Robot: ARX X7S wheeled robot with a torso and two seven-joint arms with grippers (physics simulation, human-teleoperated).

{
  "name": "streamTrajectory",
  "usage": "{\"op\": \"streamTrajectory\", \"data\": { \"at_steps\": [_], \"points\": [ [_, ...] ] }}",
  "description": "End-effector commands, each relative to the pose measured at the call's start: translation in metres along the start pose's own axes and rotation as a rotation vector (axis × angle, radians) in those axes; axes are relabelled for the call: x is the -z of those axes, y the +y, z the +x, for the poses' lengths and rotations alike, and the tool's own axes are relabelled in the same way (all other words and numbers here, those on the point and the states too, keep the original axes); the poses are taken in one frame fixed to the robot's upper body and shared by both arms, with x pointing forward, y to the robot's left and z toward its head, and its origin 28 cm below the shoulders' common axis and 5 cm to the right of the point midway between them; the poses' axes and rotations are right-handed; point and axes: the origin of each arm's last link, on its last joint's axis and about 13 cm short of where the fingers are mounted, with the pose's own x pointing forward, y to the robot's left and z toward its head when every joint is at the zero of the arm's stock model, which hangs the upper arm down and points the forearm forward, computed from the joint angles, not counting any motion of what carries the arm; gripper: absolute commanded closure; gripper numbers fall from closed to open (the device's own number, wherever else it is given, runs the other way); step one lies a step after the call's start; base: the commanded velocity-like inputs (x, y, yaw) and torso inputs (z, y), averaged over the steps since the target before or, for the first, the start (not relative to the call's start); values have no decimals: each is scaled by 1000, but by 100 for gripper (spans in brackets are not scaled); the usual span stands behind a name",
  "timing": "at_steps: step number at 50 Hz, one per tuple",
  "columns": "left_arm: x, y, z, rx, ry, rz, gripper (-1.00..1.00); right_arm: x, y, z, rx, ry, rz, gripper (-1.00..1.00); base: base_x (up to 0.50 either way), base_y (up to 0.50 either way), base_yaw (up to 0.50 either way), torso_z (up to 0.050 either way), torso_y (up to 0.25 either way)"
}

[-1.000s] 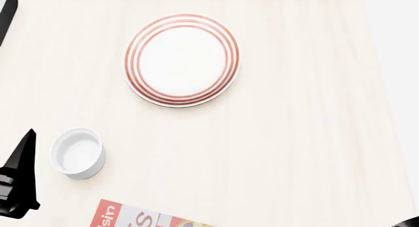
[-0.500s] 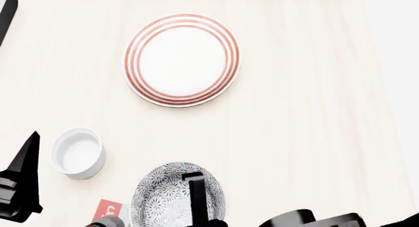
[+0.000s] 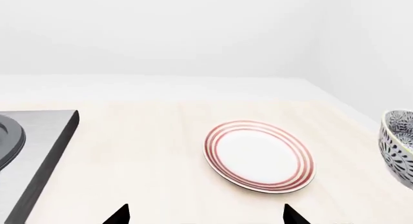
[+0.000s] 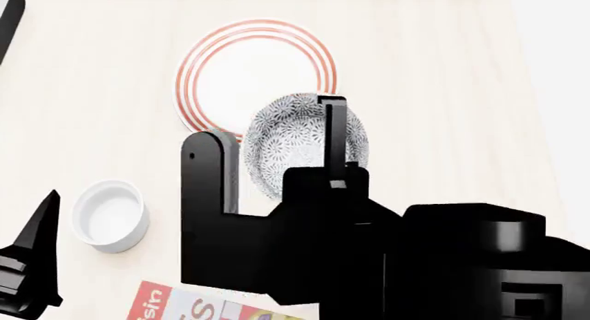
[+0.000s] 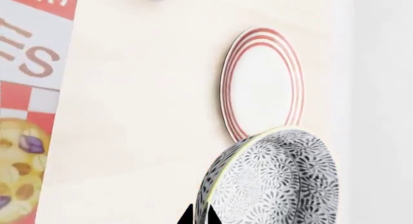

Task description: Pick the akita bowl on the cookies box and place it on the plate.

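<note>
The grey-and-white speckled akita bowl (image 4: 297, 137) hangs above the table, overlapping the near right rim of the red-ringed white plate (image 4: 249, 54) in the head view. My right gripper (image 5: 199, 215) is shut on the bowl's rim, one finger inside and one outside the wall. The right wrist view shows the bowl (image 5: 277, 180) close up, with the plate (image 5: 264, 81) beyond it. The red cookies box (image 4: 189, 306) lies at the near edge with nothing on the part that shows. My left gripper (image 3: 205, 220) stands open and empty at the near left, facing the plate (image 3: 259, 156).
A small plain white cup (image 4: 110, 215) stands left of the box, close to my left fingers (image 4: 39, 227). A dark grey slab (image 3: 38, 156) lies at the table's far left. My right arm hides much of the near table in the head view.
The right gripper has carried the bowl from near the cookies box forward to the plate's near rim. The right arm now fills the lower head view. The left gripper has barely moved.
</note>
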Motion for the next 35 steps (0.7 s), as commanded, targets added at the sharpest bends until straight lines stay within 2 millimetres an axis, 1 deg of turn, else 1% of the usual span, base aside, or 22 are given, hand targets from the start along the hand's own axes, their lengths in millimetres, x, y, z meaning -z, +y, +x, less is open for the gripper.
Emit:
{"op": "streamTrajectory", "data": {
  "at_steps": [1,3,4,7,8,12,13,15,16,19,29,35],
  "points": [
    [2,-1,-2,22,4,8,-100,10,-31,18,120,15,9,100,0,0,0,0,0],
    [2,-1,-2,22,4,8,-100,10,-31,18,120,15,9,100,0,0,0,0,0],
    [3,-2,-2,30,4,11,-100,12,-37,26,134,14,22,100,0,0,0,0,0],
    [3,-2,-2,32,4,12,-100,15,-40,35,143,20,26,100,0,0,0,0,0],
    [3,-2,-1,33,3,12,-100,16,-42,41,152,20,32,100,0,0,0,0,0],
    [3,-2,-2,37,5,14,-100,18,-47,52,164,13,44,100,0,0,0,0,0],
    [4,-2,-2,38,6,14,-100,19,-51,56,183,8,46,100,0,0,0,0,0],
    [4,-2,-2,39,7,13,-100,19,-53,58,189,-1,42,100,0,0,0,0,0],
    [5,-2,-2,39,8,13,-100,19,-58,63,207,-4,60,100,0,0,0,0,0],
    [5,-2,-2,42,10,14,-100,21,-65,71,230,-3,84,100,0,0,0,0,0],
    [6,-3,-3,61,1,19,-100,20,-73,93,258,0,111,100,0,0,0,0,0],
    [5,-5,-3,76,0,22,-100,21,-73,108,253,23,104,100,0,0,0,0,0]
  ]
}}
